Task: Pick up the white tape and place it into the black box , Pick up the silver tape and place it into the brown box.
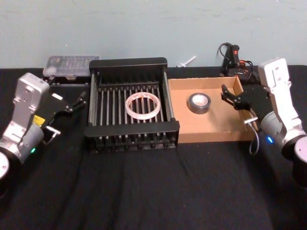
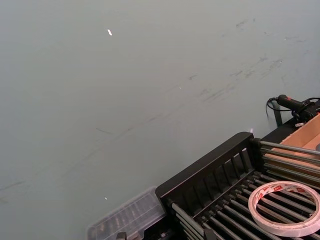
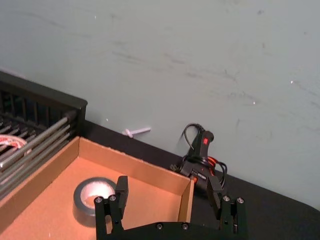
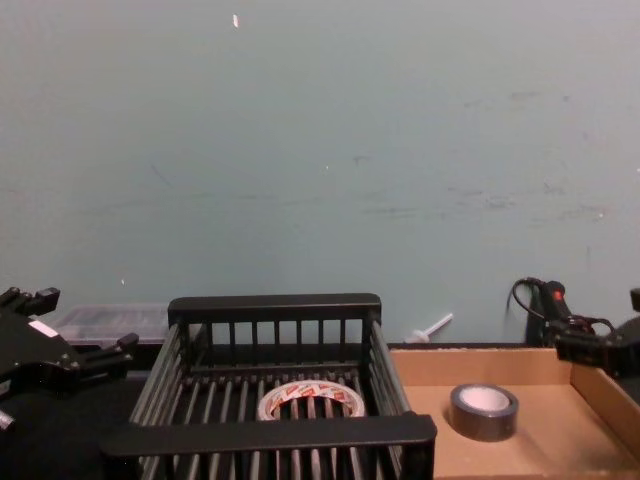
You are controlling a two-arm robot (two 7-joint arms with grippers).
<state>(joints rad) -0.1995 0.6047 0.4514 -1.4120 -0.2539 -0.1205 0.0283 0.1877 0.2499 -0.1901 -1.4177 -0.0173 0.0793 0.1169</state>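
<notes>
The white tape [image 1: 142, 106] lies flat on the slatted floor of the black box [image 1: 132, 129] at mid table, and its red-printed ring [image 2: 285, 207] also appears in the left wrist view. The silver tape [image 1: 198, 102] lies flat in the brown box [image 1: 211, 132], which stands against the crate's right side. My left gripper [image 1: 76, 101] hovers open and empty just left of the crate. My right gripper [image 1: 230, 97] hangs open and empty over the tray's right wall, with the grey roll [image 3: 92, 200] to the left of its fingers [image 3: 120, 187].
A clear plastic case [image 1: 71, 64] sits behind the crate at the back left. A black tool with a red switch and cables [image 1: 233, 55] lies behind the tray, with a small white piece [image 1: 187, 61] near the wall. Black cloth [image 1: 153, 191] covers the front of the table.
</notes>
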